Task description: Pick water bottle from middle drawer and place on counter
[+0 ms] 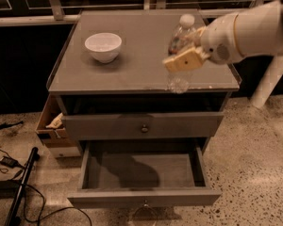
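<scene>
The water bottle (pixel 180 51) is clear with a white cap and stands upright in the air over the counter's front right part. My gripper (pixel 186 54) is shut on the water bottle around its middle, its tan fingers (pixel 185 60) across the front of it. My white arm reaches in from the right. The counter (pixel 141 55) is a flat grey top with a thin clear rim. The middle drawer (pixel 144 173) is pulled out below, with a bare grey floor.
A white bowl (pixel 103 46) sits on the counter's left part. A shut drawer front with a round knob (pixel 144 128) is above the open drawer. A cardboard box (pixel 54 126) stands at the cabinet's left. Cables and a black pole (pixel 19 187) lie on the floor at left.
</scene>
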